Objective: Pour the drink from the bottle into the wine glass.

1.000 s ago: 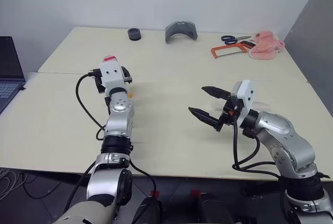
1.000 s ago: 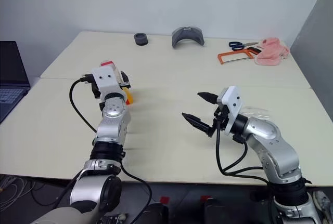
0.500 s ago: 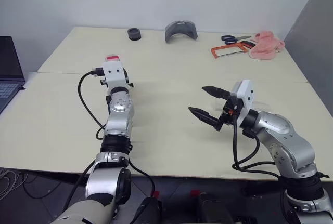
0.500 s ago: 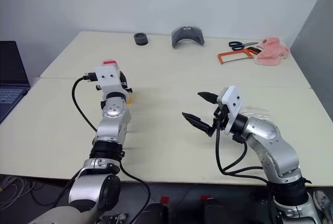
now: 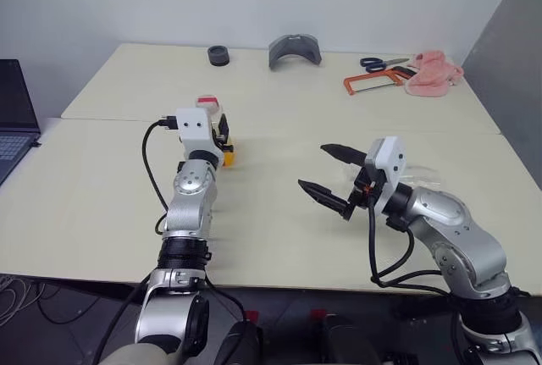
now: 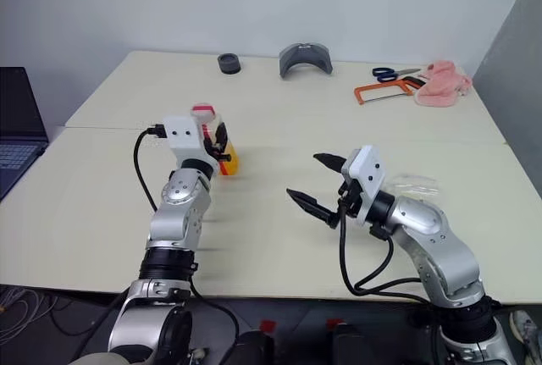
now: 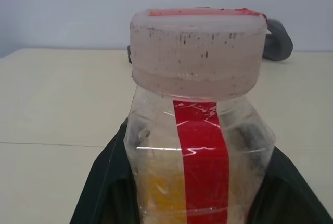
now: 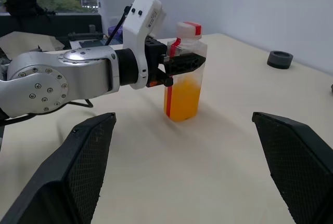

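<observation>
Now left gripper (image 8: pixel 179 64) clenched around upright bottle (image 8: pixel 184 73), right gripper (image 5: pixel 332 177) released.

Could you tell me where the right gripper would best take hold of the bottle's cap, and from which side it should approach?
Probably the cap's ribbed side wall, from the bottle's free side or from above. The bottle stands upright on the table, and the left gripper is shut on its shoulder just below, leaving the cap clear. The right gripper is open beside it.
</observation>
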`<state>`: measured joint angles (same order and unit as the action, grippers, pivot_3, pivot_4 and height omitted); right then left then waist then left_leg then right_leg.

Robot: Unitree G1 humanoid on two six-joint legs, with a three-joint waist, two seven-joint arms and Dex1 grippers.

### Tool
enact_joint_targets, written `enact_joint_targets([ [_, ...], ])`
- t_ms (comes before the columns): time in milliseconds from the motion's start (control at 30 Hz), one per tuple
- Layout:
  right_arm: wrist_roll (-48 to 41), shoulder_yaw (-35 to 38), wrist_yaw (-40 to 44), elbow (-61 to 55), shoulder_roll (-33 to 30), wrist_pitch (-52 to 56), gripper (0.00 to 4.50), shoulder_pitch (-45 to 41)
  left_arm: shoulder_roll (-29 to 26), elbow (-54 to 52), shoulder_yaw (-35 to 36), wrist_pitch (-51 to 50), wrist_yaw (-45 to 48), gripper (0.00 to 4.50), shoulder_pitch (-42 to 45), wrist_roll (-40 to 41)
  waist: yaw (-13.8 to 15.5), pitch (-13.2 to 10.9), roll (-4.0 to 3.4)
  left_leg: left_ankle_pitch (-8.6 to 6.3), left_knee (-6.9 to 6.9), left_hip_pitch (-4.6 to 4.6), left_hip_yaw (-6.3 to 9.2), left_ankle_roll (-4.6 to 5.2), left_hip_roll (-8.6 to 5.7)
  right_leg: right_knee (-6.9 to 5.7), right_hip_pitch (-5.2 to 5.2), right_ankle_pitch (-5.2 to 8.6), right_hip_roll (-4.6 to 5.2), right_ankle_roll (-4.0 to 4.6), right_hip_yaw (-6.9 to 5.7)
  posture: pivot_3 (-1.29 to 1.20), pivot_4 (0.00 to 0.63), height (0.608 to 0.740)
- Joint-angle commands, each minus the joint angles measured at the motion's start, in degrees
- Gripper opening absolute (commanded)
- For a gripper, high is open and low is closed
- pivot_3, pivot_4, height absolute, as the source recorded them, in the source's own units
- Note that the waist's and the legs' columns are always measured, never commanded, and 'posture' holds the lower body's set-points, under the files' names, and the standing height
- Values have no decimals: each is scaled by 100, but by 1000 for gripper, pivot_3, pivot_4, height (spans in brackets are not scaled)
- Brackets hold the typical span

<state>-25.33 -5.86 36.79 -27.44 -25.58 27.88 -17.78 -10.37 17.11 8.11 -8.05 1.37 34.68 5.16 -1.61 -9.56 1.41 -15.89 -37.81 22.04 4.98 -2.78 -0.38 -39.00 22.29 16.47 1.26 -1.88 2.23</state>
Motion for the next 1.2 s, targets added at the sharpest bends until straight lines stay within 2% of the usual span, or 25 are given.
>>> enact_joint_targets([
  [33, 15, 14, -48, -204, 27, -71, 4500, -21, -43, -203, -30, -42, 227, 2539, -68, 83, 0, 0, 0, 0, 0, 0, 0, 1, 0, 0, 0, 0, 0, 0, 0, 0, 150, 740],
  [233, 1, -10, -96, -237, 59, -47, 4500, 3, -136, -185, -76, -4, 322, 4349, -39, -42, 1, 0, 0, -1, 0, 1, 4, 2, 0, 0, 0, 0, 0, 0, -2, 0, 150, 740],
  [1200, -38, -104, 58, -245, 63, -22, 4500, 32, -336, 450, -7, -94, 445, 4349, 623, -15, -3, 0, 0, -2, 0, 1, 5, 3, -1, 0, 0, 0, -1, 0, -3, 0, 150, 740],
])
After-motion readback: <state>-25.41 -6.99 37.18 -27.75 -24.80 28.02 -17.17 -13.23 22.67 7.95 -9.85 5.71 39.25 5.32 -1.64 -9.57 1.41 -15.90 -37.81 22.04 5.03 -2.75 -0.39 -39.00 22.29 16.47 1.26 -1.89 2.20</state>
